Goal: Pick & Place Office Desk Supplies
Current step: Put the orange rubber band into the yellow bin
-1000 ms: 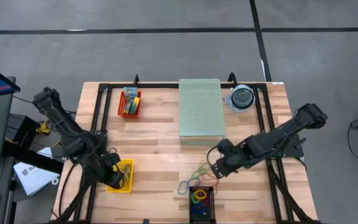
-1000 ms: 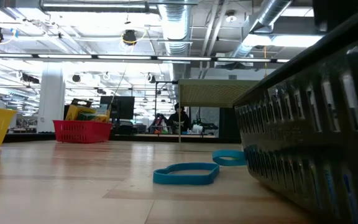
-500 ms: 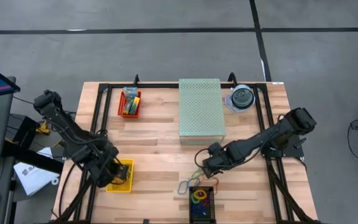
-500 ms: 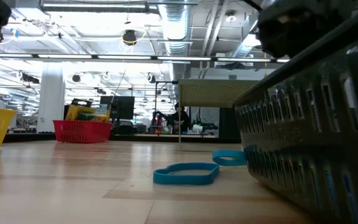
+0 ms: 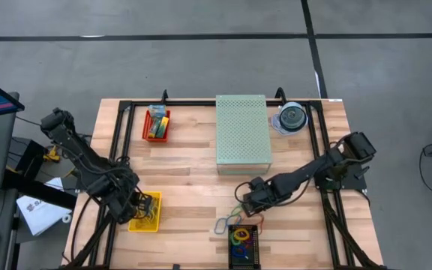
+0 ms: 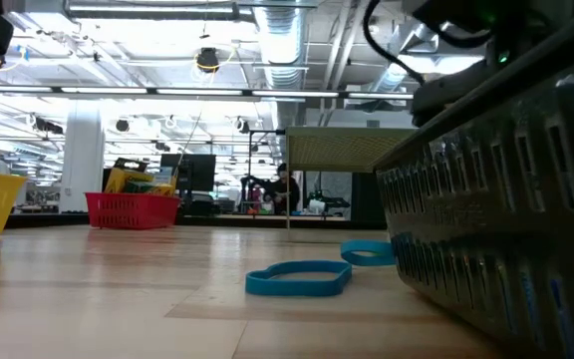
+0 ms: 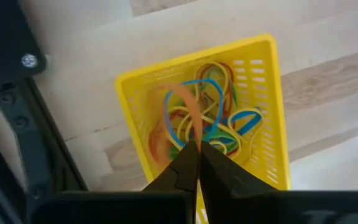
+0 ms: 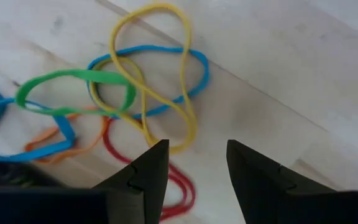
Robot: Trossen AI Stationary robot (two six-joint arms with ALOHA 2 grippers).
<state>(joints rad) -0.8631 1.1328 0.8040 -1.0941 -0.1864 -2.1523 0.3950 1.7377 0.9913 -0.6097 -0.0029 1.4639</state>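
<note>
Our right gripper (image 8: 191,165) has come down to hang, jaws apart, over the loose bands (image 8: 145,93) near the black tray (image 5: 244,241). We should drop straight onto one strand. They are thin overlapping loops, yellow across blue and green. Our left gripper (image 7: 194,158) is pinched closed above the yellow basket (image 7: 272,112).

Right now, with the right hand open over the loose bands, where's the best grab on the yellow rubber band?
Likely the yellow rubber band at its near end loop, which lies flat on bare wood just ahead of the right hand. Come straight down. Farther up it crosses the blue band and green band.
</note>
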